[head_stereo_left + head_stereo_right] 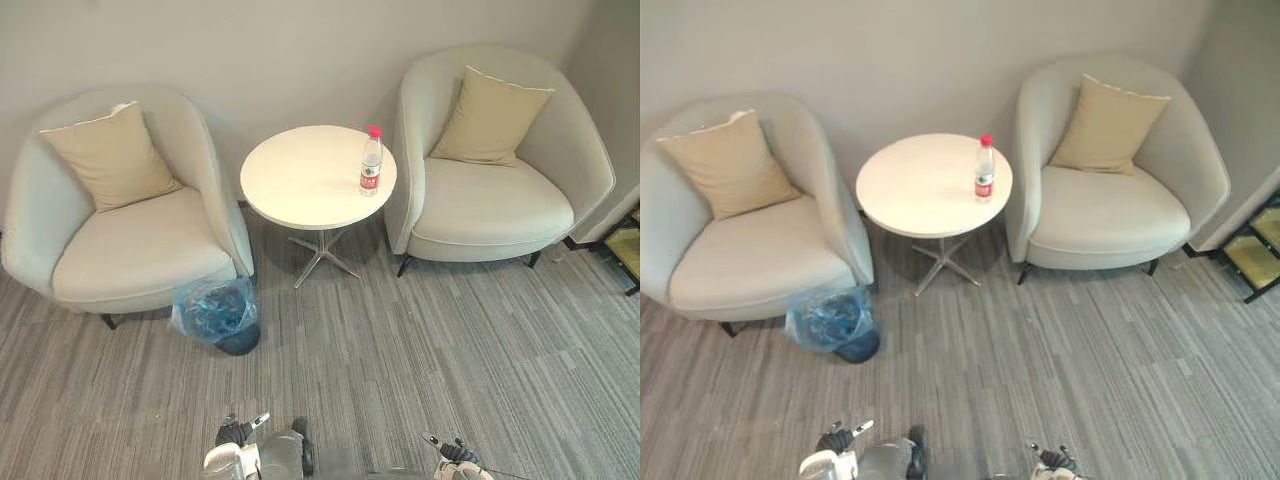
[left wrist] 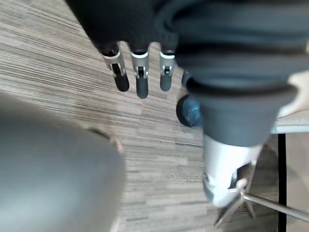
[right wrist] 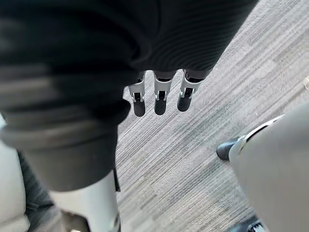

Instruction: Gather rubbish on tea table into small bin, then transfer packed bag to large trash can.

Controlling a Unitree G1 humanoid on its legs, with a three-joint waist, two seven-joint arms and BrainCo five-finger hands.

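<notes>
A clear plastic bottle (image 1: 371,161) with a red cap stands upright near the right edge of the round white tea table (image 1: 300,178). The small dark bin (image 1: 218,313), lined with a blue bag, sits on the carpet by the front corner of the left armchair; it also shows as a dark round shape (image 2: 189,111) past my left fingers. My left hand (image 1: 233,432) and right hand (image 1: 452,451) hang low at the near edge, far from the table. Both wrist views show straight fingers (image 2: 141,79) (image 3: 160,99) holding nothing.
Two pale armchairs (image 1: 140,245) (image 1: 490,205), each with a tan cushion, flank the table against the wall. A dark low shelf (image 1: 625,250) stands at the far right. Grey striped carpet lies between me and the table.
</notes>
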